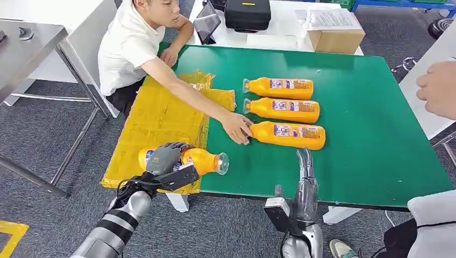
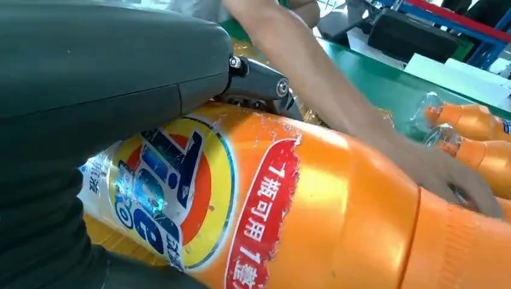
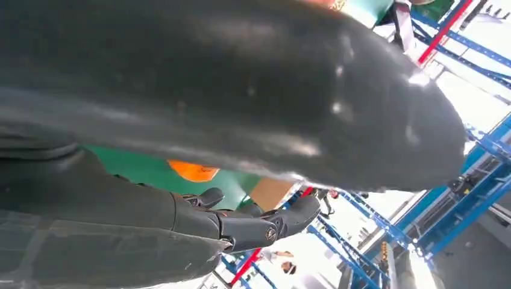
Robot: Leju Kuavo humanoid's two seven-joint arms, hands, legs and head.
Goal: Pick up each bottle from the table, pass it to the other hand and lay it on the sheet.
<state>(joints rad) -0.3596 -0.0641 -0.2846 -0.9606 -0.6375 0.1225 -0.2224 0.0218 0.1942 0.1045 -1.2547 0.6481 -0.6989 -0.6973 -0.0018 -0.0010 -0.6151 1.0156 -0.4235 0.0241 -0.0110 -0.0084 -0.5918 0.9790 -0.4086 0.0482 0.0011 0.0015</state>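
Observation:
My left hand (image 1: 165, 157) grips an orange bottle (image 1: 207, 160) lying over the edge of the yellow sheet (image 1: 156, 115), its clear cap pointing right onto the green table (image 1: 371, 134). The left wrist view shows that bottle (image 2: 313, 211) close up under my hand (image 2: 90, 90). Three more orange bottles lie in a row on the table: far (image 1: 279, 87), middle (image 1: 283, 109) and near (image 1: 290, 135). My right hand (image 1: 305, 166) is over the table's front edge with straight fingers and holds nothing; its fingers (image 3: 253, 229) show in the right wrist view.
A person in a white shirt (image 1: 126, 45) kneels at the table's far left and reaches an arm across the sheet, their hand (image 1: 237, 128) touching the near bottle's cap end. Another person's hand (image 1: 438, 88) is at the right. A cardboard box (image 1: 336, 38) and black case (image 1: 247, 13) stand behind.

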